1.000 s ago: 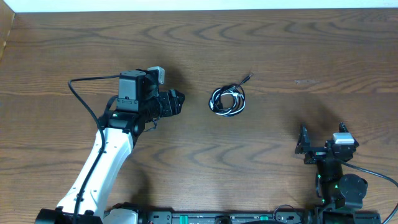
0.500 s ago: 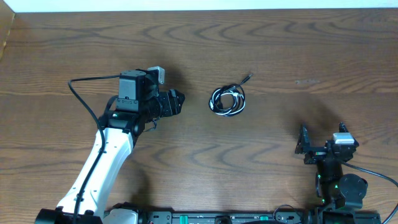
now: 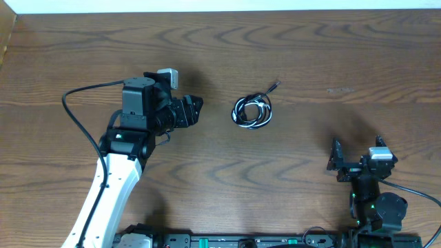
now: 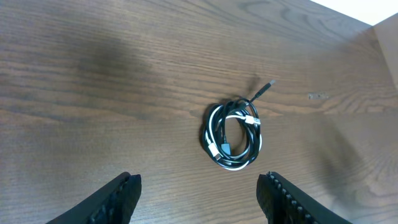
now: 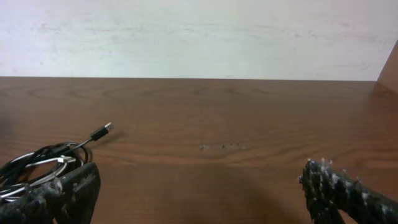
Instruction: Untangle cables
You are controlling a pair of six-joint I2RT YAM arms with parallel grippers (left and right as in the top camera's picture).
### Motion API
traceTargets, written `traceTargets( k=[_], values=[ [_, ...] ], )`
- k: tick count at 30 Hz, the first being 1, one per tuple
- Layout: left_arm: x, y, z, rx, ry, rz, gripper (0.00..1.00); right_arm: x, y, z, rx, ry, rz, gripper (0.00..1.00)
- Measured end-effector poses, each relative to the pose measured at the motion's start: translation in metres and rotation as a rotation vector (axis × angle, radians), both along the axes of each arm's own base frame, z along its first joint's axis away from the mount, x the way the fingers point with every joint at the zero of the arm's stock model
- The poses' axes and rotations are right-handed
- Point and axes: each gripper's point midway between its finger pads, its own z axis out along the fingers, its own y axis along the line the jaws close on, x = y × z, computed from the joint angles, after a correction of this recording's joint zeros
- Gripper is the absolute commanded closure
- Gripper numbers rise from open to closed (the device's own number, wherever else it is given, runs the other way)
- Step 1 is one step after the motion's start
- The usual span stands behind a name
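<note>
The black and white cables point(image 3: 252, 111) lie coiled together in one small bundle on the wooden table, a black plug end sticking out up and to the right. My left gripper point(image 3: 196, 110) is open and empty, to the left of the bundle and apart from it. In the left wrist view the bundle point(image 4: 233, 133) lies ahead of the open jaws point(image 4: 198, 193). My right gripper point(image 3: 335, 160) is open and empty at the front right, far from the bundle. In the right wrist view the cables point(image 5: 43, 163) show at the far left.
The left arm's thick black wire point(image 3: 79, 120) loops out to the left of the arm. A pale wall point(image 5: 199, 37) runs along the table's far edge.
My left arm has shifted slightly left and up, with its wrist turned a little. The cables and the right arm have not moved.
</note>
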Motion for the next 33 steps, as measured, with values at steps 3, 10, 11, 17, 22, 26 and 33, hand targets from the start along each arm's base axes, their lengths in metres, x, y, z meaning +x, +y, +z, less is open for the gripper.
traceTargets(
  k=[3,10,11,17,22,26,33],
  values=[
    [-0.0024,0.0004,0.0005,0.001,0.005,0.000,0.36,0.0000,-0.0001,0.0000,0.000,0.000,0.000,0.01],
    [-0.0022,0.0003,0.0009,0.001,0.002,0.000,0.35,0.0000,-0.0001,0.0000,0.000,0.000,0.000,0.01],
    [-0.0022,0.0003,0.0009,0.001,0.002,0.000,0.35,0.0000,0.0000,0.0000,0.000,0.000,0.000,0.01],
    [-0.0022,0.0004,0.0009,0.001,0.002,0.000,0.34,0.0000,0.0000,0.0000,0.000,0.000,0.000,0.01],
    [-0.0013,0.0022,0.0004,0.009,0.001,0.009,0.35,0.0000,-0.0001,0.0000,0.000,0.000,0.000,0.01],
    [0.0004,0.0056,-0.0003,0.026,-0.004,0.023,0.35,0.0000,-0.0001,0.0000,0.000,0.000,0.000,0.01],
    [0.0056,0.0076,0.0010,0.035,-0.022,0.036,0.35,0.0000,-0.0001,0.0000,0.000,0.000,0.000,0.01]
  ],
)
